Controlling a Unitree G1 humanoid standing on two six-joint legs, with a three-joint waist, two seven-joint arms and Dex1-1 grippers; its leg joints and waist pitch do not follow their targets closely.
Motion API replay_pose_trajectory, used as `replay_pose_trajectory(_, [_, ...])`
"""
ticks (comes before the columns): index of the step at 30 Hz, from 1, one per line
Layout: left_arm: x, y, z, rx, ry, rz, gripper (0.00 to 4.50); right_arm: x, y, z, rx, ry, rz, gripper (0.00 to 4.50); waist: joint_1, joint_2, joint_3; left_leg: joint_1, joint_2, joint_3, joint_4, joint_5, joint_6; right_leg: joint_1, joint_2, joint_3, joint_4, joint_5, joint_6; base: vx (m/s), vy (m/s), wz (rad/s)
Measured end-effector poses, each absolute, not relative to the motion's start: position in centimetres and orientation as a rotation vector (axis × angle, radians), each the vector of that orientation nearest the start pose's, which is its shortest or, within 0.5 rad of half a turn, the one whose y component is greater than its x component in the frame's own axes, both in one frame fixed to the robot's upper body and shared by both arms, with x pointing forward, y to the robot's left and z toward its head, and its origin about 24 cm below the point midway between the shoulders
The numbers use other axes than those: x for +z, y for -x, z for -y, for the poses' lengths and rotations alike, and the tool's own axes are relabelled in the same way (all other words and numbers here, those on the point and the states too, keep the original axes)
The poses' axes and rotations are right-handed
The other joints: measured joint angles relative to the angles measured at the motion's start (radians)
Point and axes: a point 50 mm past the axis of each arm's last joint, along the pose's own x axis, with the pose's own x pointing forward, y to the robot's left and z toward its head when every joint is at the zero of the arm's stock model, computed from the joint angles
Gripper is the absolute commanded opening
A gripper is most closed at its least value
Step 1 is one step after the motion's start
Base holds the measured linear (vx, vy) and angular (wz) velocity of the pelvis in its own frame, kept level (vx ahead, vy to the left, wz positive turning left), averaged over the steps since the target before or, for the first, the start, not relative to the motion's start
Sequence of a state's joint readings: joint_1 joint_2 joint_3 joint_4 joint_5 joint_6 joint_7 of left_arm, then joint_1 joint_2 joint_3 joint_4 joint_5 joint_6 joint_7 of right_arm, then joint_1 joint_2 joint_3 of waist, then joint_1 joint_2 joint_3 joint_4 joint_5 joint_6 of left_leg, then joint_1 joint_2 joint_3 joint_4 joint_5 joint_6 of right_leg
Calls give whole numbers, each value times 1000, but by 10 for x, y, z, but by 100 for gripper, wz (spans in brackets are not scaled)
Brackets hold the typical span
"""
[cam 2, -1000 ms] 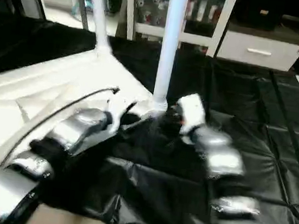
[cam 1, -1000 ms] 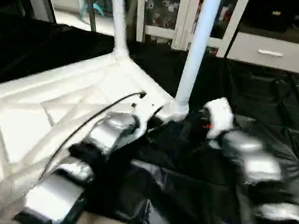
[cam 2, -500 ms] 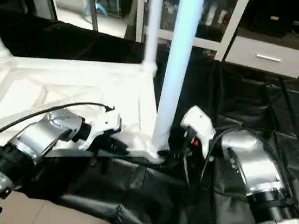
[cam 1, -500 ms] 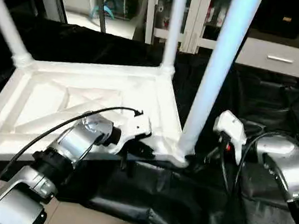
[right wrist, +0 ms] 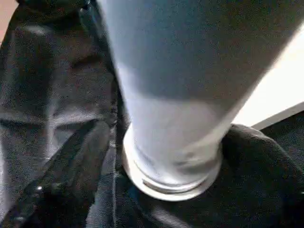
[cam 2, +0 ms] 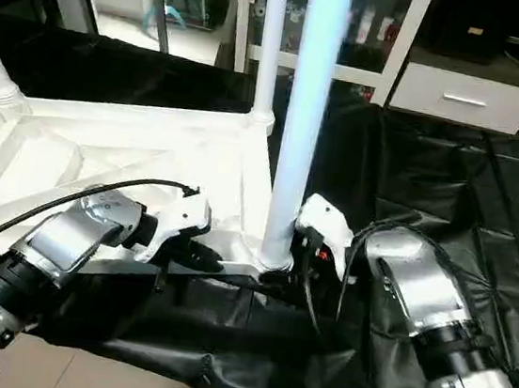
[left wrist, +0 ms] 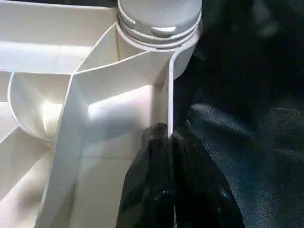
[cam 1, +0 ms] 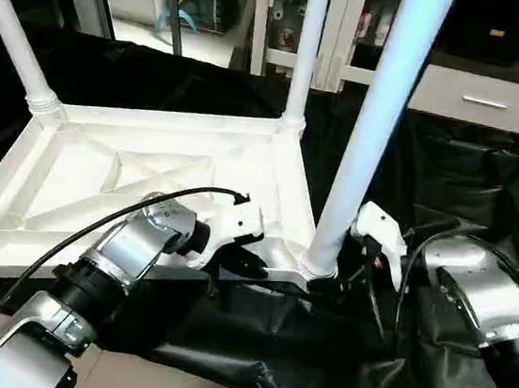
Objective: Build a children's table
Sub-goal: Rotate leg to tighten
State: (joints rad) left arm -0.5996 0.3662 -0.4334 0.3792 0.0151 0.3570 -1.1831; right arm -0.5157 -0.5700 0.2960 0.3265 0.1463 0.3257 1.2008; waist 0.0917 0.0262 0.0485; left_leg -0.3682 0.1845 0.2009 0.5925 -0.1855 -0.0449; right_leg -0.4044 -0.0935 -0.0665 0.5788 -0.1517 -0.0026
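Note:
The white tabletop [cam 1: 101,175] lies upside down on a black sheet, ribbed underside up. Three white legs stand in its corner sockets: a near one [cam 1: 370,141], a far right one [cam 1: 306,48] and a far left one [cam 1: 14,31]. My left gripper [left wrist: 168,135] is shut on the tabletop's thin rim wall, just beside the near leg's socket [left wrist: 159,21]. My right gripper [cam 2: 293,264] is at the foot of the near leg [right wrist: 180,95], with one black finger [right wrist: 76,161] on each side of its collar and the jaws spread.
The black sheet [cam 1: 453,161] covers the ground to the right and behind, wrinkled near my arms. A white drawer unit [cam 1: 484,99] and a glass-door cabinet [cam 1: 356,26] stand at the back. Bare floor [cam 1: 123,376] shows at the near edge.
The view has swung and steadied. My right gripper has moved left to the foot of the near leg. The left gripper keeps its hold on the rim.

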Motion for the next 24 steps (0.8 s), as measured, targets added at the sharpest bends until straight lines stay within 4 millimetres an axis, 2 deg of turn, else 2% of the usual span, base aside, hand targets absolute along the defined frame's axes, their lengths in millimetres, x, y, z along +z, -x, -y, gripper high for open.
replay_pose_trajectory(10, [60,-304,-100,-1396,-450,-559,0,73,-305,170,1253,328,-512,272,-2,-1,0,0,0,0,0,0,0,0,0,0,0,0,0,0,0,0])
replay_pose_trajectory(21, [58,-304,-100,-1375,-431,-560,0,68,-307,165,1234,309,-495,259,-3,-2,-2,2,0,0,0,0,0,1,0,0,1,0,0,0,0,0])
replay_pose_trajectory(24, [53,-312,-103,-1264,-350,-552,0,57,-316,158,1074,220,-449,257,-20,-5,-4,4,0,0,2,1,-1,2,1,0,1,1,-2,0,0,0])
